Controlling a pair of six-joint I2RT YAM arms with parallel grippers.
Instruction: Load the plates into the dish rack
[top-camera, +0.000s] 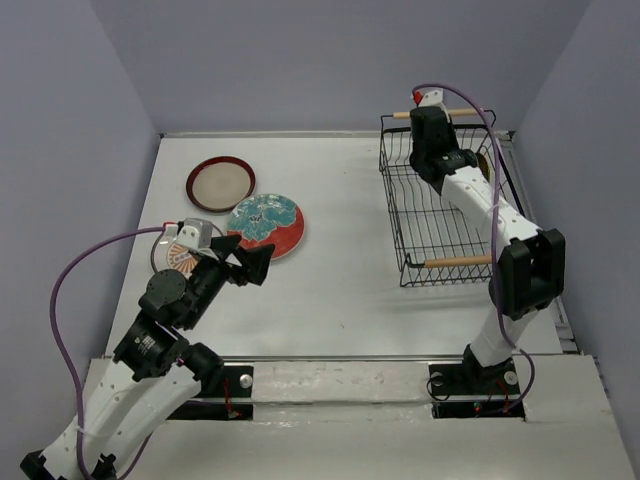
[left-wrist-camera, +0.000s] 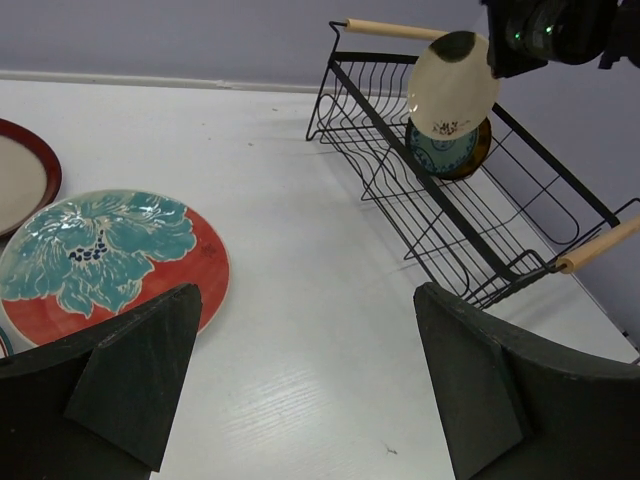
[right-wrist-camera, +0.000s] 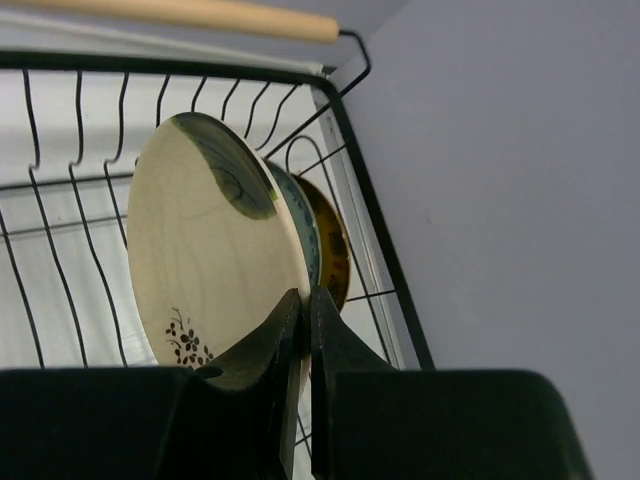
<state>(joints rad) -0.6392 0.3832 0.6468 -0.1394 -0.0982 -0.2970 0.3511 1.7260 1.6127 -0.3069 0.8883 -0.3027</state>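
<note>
From above, three plates lie flat on the bench (top-camera: 340, 290): the red-rimmed plate (top-camera: 220, 183) far left, the floral plate (top-camera: 265, 222) beside it, and the orange plate (top-camera: 178, 255), half hidden under the left arm. The left claw (top-camera: 243, 255) hangs just by the floral plate, spread wide and empty. The right arm (top-camera: 470, 190) reaches over the far end of the rack (top-camera: 430, 225), and its wrist hides what it carries.

The left wrist view looks across the bench. The cream plate (left-wrist-camera: 452, 85) is held up over the rack's far end, above the blue plate (left-wrist-camera: 440, 150) and the yellow plate (left-wrist-camera: 482, 150), which stand on edge there.

In the right wrist view, the right claw (right-wrist-camera: 303, 340) pinches the cream plate's rim, nearly shut on it. The plate is tilted and sits close in front of the blue one.

The step in hand looks like seating the cream plate. To do it well, bring the plate upright, line its lower edge with the free gap between wires just ahead of the blue plate, and lower it straight. Let go only once the wires carry it, so it neither knocks its neighbour nor tips over.
</note>
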